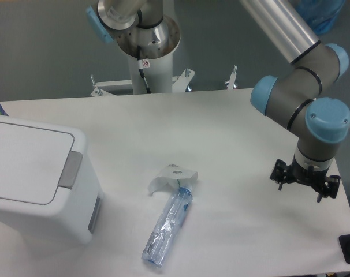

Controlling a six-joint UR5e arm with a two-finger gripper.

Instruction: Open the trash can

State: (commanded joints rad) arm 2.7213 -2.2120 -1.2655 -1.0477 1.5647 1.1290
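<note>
Sitting at the left edge of the white table [221,124] was the trash can [39,184], big, white and boxy, with soft round corners. Had its flat white lid [25,164] down and shut. Showed a grey push tab [70,170] on the lid's right edge, and a grey strip [95,214] lower down on the right side wall. Was cut off by the left side of the picture, so only part of it could be seen.

Hanging over the right side of the table, well apart from the trash can, was the gripper [305,183]. Pointed down from a grey arm [296,95] with blue caps. Looked small and dark from this far away, but the claw was wide open. Seemed to hold nothing, and touched nothing that could be seen.

Lying between the trash can and the gripper was a clear blue spray bottle [169,222], down on its side. Had a white trigger head [172,176] at the top end, pointing toward the far side of the table. Leaned a little, with its bottom end closer to the near edge.

Standing behind the table was a white post [146,66] with a round metal base part above it. Peeking in at the bottom right corner was something small and black [349,248].
</note>
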